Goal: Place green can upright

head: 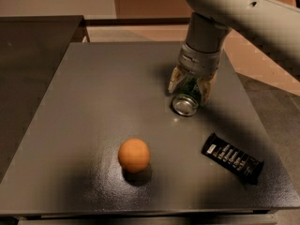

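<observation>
One claw (190,93) hangs from a pale grey arm (220,13) over the far right part of the dark grey surface (103,88). Its two tan fingers (175,81) are closing in on either side of the green can (185,104), not yet gripping it.

Counted on the surface: one can, one orange ball (134,155) and one flat black snack wrapper (232,157) with pale print. The ball sits near the front middle. The wrapper lies toward the front right, slanted. Both are well apart from the can and from each other.

The green can lies on its side, not upright, under the claw. Its round shiny silver end faces the front, and its dark green body runs back between the fingers, mostly hidden by them.
</observation>
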Available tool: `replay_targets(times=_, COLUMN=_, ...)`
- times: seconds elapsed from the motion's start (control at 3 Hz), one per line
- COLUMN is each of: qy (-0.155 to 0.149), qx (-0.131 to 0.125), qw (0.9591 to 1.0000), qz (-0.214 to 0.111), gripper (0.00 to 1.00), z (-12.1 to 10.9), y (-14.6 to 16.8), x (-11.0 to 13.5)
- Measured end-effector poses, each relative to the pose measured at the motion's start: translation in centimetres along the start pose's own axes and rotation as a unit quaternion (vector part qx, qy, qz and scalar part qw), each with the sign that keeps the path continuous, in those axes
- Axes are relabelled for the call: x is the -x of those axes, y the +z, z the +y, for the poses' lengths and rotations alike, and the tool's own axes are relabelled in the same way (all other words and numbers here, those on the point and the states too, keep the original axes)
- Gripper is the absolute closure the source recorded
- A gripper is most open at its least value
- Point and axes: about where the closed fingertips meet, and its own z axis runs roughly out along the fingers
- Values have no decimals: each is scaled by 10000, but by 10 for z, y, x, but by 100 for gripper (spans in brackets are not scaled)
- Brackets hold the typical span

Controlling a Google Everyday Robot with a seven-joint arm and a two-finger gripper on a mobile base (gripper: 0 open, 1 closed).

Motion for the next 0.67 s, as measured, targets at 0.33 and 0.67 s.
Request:
replay_targets(times=0.33, qy=-88, qx=56, qw=9999, qz=83, gripper=65, z=1, y=-1, x=-2)
replay_targets(times=0.67, qy=-119, qx=-136, qw=9991, qz=380, gripper=87, z=-5, y=-9, x=-2)
